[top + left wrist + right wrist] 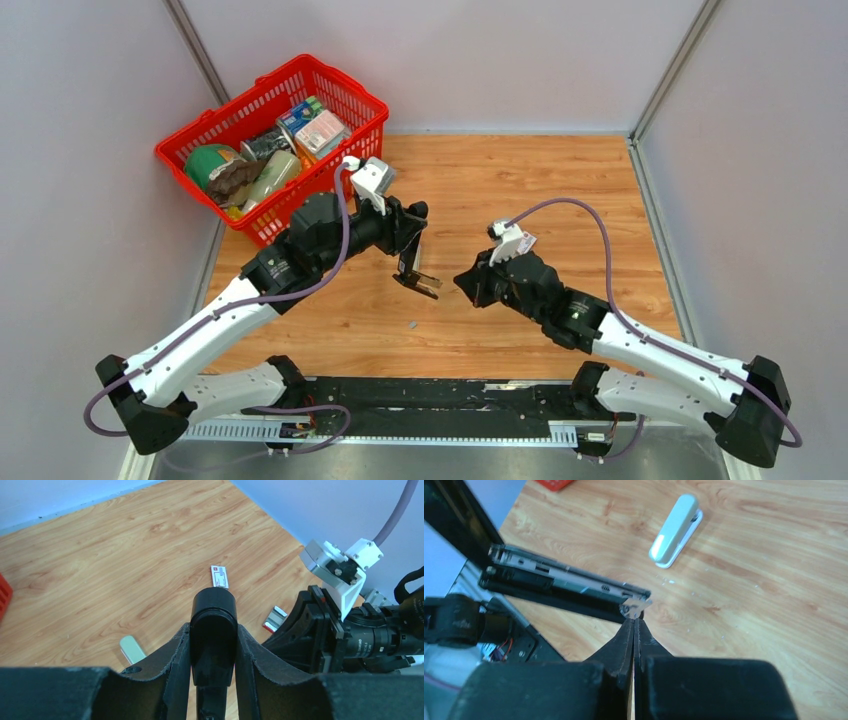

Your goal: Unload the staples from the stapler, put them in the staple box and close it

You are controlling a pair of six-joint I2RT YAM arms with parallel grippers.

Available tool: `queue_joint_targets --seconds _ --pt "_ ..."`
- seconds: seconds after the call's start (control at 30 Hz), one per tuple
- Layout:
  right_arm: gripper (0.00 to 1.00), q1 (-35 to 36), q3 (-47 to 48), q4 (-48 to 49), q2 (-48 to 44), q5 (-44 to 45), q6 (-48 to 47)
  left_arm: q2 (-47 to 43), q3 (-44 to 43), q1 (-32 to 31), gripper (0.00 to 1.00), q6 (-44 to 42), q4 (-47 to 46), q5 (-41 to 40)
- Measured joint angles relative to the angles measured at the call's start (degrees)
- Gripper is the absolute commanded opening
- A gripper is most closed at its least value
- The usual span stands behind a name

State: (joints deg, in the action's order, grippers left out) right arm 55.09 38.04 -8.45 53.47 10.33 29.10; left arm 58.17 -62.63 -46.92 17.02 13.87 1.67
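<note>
Left gripper clenches the rear of one black stapler, which hangs open above the table with its silvery channel showing. Right gripper has its fingers pressed together, tips a short way from a small pale tab at the channel's end. One pale mint-green stapler, one white-and-red box with print too small to read, and one tiny staple strip lie on the wood.
</note>
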Motion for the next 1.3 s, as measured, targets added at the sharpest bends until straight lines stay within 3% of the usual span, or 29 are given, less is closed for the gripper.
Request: queue_joint_targets --seconds 0.23,0.63,1.0,1.3 --pt "0.00 2.3 -4.5 -0.7 -2.1 -7.8 2.6 0.0 0.0 0.0 0.00 0.0 -0.8 -0.1" --pt "0.00 7.0 -6.4 8.8 7.3 -11.3 9.2 0.0 0.0 -0.2 0.00 0.4 -1.3 -0.3" --pt "0.00 7.0 -4.7 12.2 10.8 -1.7 12.0 -1.6 0.0 -0.3 0.00 0.9 -1.3 -0.3" --pt "0.00 6.9 0.3 10.1 12.8 5.8 8.2 -2.5 0.0 -0.2 0.00 0.7 -1.1 -0.7"
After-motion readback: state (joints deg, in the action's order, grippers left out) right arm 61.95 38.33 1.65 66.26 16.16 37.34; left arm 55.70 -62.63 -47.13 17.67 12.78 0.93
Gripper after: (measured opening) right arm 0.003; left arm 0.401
